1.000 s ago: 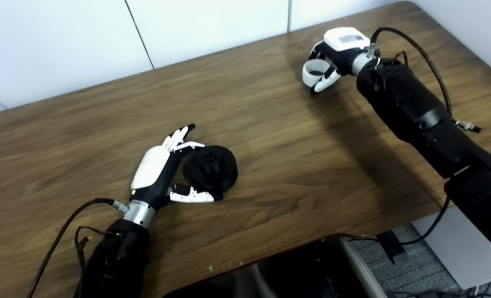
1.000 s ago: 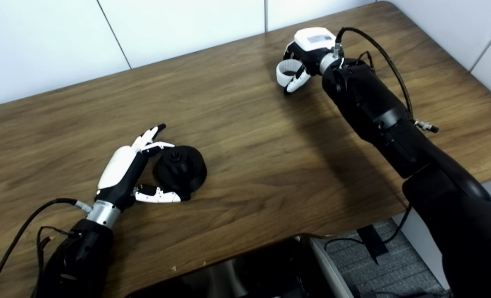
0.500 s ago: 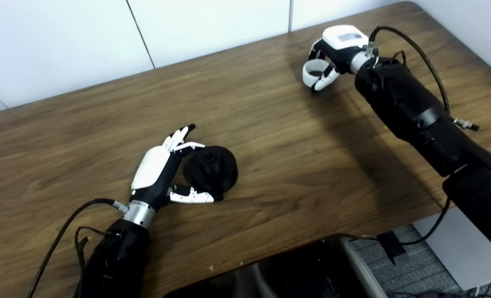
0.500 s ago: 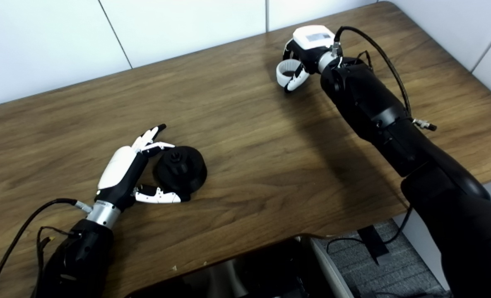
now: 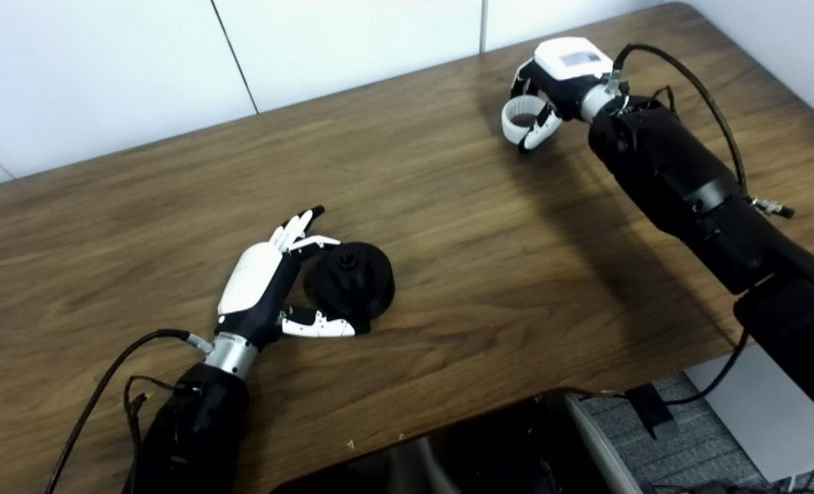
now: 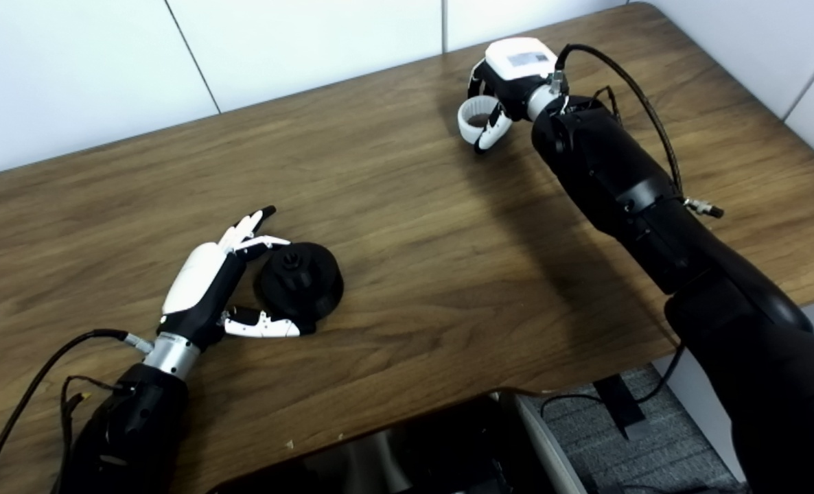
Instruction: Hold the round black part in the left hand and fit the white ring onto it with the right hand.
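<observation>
The round black part (image 5: 352, 278) sits on the wooden table (image 5: 462, 226), left of the middle. My left hand (image 5: 259, 278) lies just left of it, open, with its fingers stretched past the part's far side. Its thumb lies along the part's near side. My right hand (image 5: 559, 79) is at the far right of the table, shut on the white ring (image 5: 519, 118). It holds the ring by its right side, just above the table top. The ring also shows in the right eye view (image 6: 472, 114). The two hands are far apart.
A white panelled wall (image 5: 311, 48) runs along the table's far edge. A dark chair (image 5: 462, 453) stands below the near edge. Cables hang from both forearms. Grey floor and a white box show at the lower right.
My right hand with the white ring has hardly moved. The left hand and the black part have not moved.
</observation>
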Tool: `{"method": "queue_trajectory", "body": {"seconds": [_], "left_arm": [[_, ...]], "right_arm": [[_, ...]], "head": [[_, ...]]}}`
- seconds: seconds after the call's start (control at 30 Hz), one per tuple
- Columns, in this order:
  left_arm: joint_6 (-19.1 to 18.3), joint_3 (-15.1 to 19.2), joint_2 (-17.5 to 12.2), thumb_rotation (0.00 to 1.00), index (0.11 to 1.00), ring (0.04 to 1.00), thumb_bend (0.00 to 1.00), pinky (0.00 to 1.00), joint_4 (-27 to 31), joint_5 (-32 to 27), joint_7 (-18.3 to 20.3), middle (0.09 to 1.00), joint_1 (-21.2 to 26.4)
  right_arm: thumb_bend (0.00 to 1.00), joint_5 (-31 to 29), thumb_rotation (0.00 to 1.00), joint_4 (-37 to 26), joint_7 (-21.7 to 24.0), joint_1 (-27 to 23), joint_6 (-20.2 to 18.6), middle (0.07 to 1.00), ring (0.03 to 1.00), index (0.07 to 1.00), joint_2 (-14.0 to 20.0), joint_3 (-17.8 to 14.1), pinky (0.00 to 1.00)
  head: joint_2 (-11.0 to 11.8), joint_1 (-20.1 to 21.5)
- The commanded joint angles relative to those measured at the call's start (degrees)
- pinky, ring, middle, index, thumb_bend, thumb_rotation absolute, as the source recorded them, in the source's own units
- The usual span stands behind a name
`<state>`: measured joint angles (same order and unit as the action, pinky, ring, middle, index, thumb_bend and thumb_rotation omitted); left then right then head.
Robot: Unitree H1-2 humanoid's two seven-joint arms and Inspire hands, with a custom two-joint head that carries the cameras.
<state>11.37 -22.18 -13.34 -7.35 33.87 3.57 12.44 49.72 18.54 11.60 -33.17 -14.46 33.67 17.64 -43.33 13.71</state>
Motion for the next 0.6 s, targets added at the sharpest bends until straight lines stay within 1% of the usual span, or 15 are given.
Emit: {"method": "queue_trajectory", "body": {"seconds": [0.0,0.03,0.1,0.17,0.37,0.47,0.57], "left_arm": [[-0.66,0.1,-0.99,0.38,0.638,1.0,1.0,1.0,0.4,1.49,0.63,1.0,-0.28],[-0.64,0.09,-0.98,0.38,0.637,1.0,1.0,1.0,0.35,1.43,0.62,1.0,-0.24],[-0.63,0.08,-0.98,0.38,0.637,1.0,1.0,1.0,0.26,1.39,0.61,1.0,-0.18],[-0.65,0.08,-0.97,0.37,0.639,1.0,1.0,1.0,0.14,1.46,0.53,1.0,-0.15],[-0.5,0.03,-0.94,0.37,0.639,1.0,1.0,1.0,-0.13,1.67,0.29,1.0,-0.14],[-0.35,-0.02,-0.95,0.38,0.639,1.0,1.0,1.0,-0.29,1.65,0.25,1.0,-0.15],[-0.16,0.02,-0.91,0.38,0.638,1.0,1.0,1.0,-0.37,1.38,0.31,1.0,-0.16]], "right_arm": [[0.64,0.8,0.17,-1.66,-1.36,-1.63,0.08,0.564,0.711,0.627,1.96,-0.91,0.86],[0.56,0.9,0.16,-2.1,-1.53,-1.63,0.07,0.558,0.714,0.55,2.09,-0.97,0.86],[0.53,1.05,0.15,-3.11,-1.32,-1.73,-0.14,0.554,0.715,0.51,2.37,-1.09,0.87],[0.51,1.17,0.15,-4.46,-0.84,-1.93,-0.28,0.548,0.716,0.498,2.74,-1.22,0.91],[0.51,1.24,0.15,-8.56,-0.14,-2.32,0.12,0.545,0.701,0.496,3.75,-1.96,0.9],[0.51,1.7,0.15,-10.59,0.38,-2.5,0.01,0.534,0.675,0.496,4.22,-2.25,0.87],[0.51,2.22,0.15,-12.45,1.75,-2.8,-0.4,0.528,0.684,0.496,4.68,-2.4,0.9]], "head": [[-0.04,-0.17],[-0.06,-0.18],[0.01,-0.1],[0.01,-0.09],[0.0,0.0],[-0.02,-0.05],[-0.08,-0.04]]}}
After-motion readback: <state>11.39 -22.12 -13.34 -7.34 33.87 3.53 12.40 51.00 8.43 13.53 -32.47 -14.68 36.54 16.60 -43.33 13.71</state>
